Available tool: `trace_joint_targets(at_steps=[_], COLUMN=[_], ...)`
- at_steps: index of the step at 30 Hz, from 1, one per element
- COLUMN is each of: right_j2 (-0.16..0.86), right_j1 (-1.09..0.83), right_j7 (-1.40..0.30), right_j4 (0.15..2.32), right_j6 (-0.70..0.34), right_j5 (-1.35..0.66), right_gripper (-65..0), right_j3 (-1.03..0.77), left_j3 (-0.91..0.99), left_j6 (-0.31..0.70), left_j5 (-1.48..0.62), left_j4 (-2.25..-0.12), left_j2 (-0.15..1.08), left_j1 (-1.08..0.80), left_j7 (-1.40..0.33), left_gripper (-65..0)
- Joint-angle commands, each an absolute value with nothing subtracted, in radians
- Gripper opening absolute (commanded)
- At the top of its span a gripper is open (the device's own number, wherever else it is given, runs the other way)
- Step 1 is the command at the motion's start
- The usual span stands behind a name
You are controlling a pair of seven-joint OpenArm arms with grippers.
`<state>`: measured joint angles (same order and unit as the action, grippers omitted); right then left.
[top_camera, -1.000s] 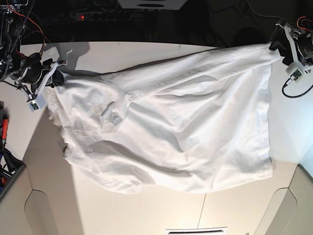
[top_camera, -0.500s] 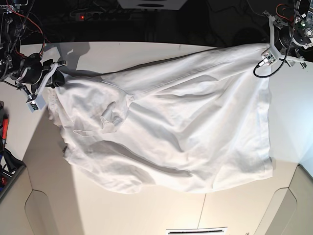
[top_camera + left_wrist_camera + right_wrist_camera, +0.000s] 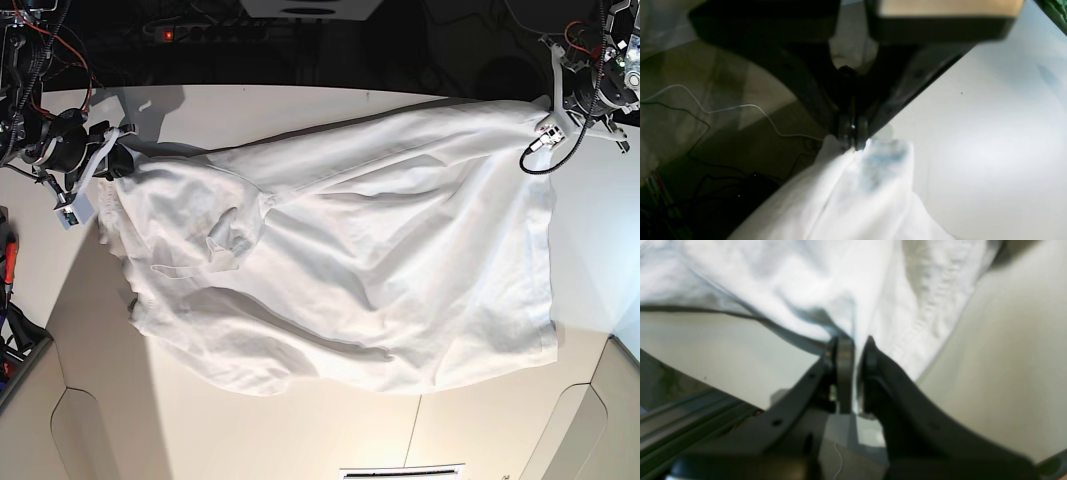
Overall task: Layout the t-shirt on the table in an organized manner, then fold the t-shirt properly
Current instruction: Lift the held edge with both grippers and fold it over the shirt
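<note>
No readable text, labels, brands, numbers or signs in any view. The t-shirt (image 3: 350, 250) is plain white, no print. The table (image 3: 300, 430) is bare off-white, unmarked. A small white tag-like piece at 9 o'clock in the base view is too small and blurred to read. Both wrist views are blurred; no lettering legible there.

T-shirt (image 3: 380, 260): plain white, thin, wrinkled, spread wide across the table (image 3: 250, 430), hem down one side. Two far corners lifted and pulled taut, fabric sagging between. Table: matte off-white, flat, rounded cut-outs along near edge.
</note>
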<state>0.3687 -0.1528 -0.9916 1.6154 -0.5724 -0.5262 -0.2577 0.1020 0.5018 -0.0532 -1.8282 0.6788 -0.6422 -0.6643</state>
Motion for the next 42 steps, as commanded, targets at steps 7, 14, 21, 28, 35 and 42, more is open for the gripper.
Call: trace_joint_targets(at_steps=[7,14,21,28,35,42], right_j2=[0.384,0.384,0.384,0.365,0.348,0.297], right_j1=[-0.145,-0.148,-0.239,-0.348,-0.286,-0.184], right_j7=[-0.993,-1.067,-1.111,-1.15,-1.091,-0.987], right_j4=[1.697,1.856,1.954,2.057,2.054,1.895], right_j6=[-0.572,-0.572,-0.572,-0.572,-0.573,-0.572], right_j5=[-0.575,-0.587,-0.726,-0.86,-0.845,-0.643], right_gripper=[-65.0,-65.0,-65.0,-65.0,-65.0,-65.0], right_j3=[-0.279,-0.376,-0.566,-0.719,-0.642,-0.406], left_j3=[0.149,0.269,0.437,0.53,0.529,0.466], left_j6=[0.497,0.453,0.463,0.56,0.581,0.582], left_j5=[-0.052,-0.052,-0.147,-0.34,-0.397,-0.411], left_j4=[-1.973,-2.037,-2.037,-2.037,-2.033,-1.95], left_j2=[0.696,0.696,0.696,0.696,0.696,0.696], left_j1=[-0.644,-0.649,-0.661,-0.661,-0.587,-0.491], left_j7=[-0.742,-0.752,-0.777,-0.782,-0.744,-0.763], left_gripper=[-65.0,-65.0,-65.0,-65.0,-65.0,-65.0])
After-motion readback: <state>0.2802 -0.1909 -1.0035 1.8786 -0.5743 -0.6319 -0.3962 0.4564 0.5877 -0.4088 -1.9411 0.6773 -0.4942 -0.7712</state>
